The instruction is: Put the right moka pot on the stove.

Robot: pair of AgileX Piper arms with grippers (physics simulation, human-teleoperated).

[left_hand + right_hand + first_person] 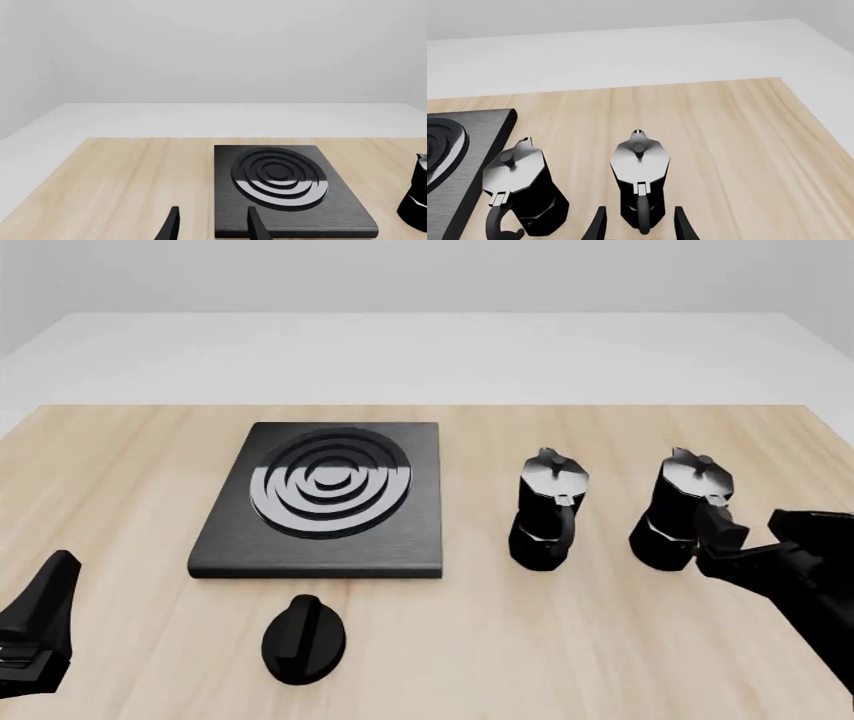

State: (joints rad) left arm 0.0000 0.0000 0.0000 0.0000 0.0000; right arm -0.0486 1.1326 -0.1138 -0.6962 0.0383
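The right gripper (639,225) has its jaws apart, one on each side of the curved handle of the right black moka pot with a grey lid (639,175), not squeezing it. This pot stands on the light wooden table (601,640), right of the other black moka pot (547,510). The flat black square stove with silver rings (324,500) is further left. The left gripper (210,227) has its jaws apart, holding nothing, near the table's left side.

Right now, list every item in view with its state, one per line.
right moka pot: upright on the table, lid shut, handle between the right gripper's fingers, not gripped
other moka pot: upright, lid shut, untouched
stove: flat on the table, nothing on the burner
dial knob: lying in front of the stove
right gripper: open
left gripper: open
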